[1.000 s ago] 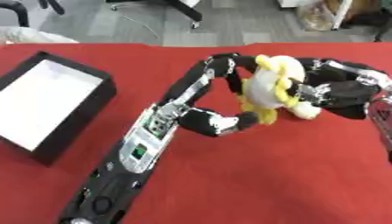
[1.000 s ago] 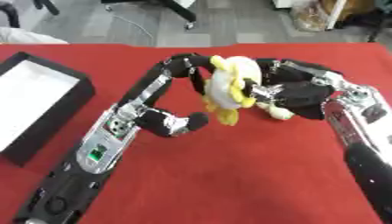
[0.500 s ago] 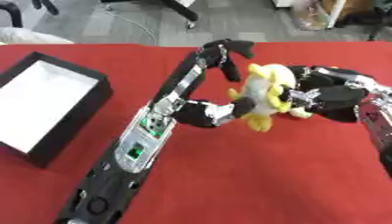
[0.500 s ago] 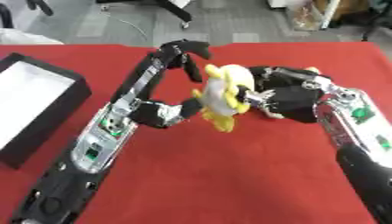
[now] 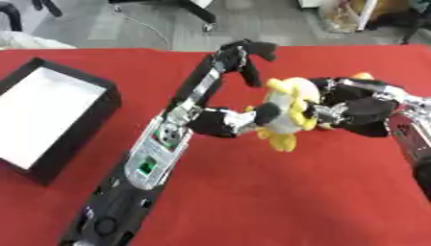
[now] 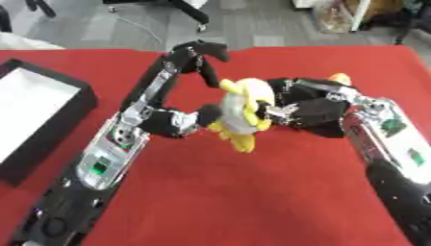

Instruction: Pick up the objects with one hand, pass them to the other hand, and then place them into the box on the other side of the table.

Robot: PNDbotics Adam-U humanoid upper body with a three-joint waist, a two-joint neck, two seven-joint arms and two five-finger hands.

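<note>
A yellow and white plush toy (image 5: 289, 109) hangs above the red table, right of centre. My right hand (image 5: 363, 107) is shut on it from the right, fingers wrapped round its body. My left hand (image 5: 206, 87) is open on the toy's left side. Its fingers (image 5: 246, 52) arch above the toy and its thumb (image 5: 232, 123) reaches in from below, its tip touching the toy's white part. The box (image 5: 81, 139), black with a white inside, lies at the table's left edge with nothing in it.
The red tablecloth (image 5: 278, 197) covers the whole table. Beyond the far edge there is grey floor with chair legs (image 5: 198, 12) and a bag-like thing (image 5: 345, 17) at the top right.
My left hand's fingers have lifted from beside the toy's top and now arch above it. The right hand has brought the toy a little left and down, toward the left palm.
</note>
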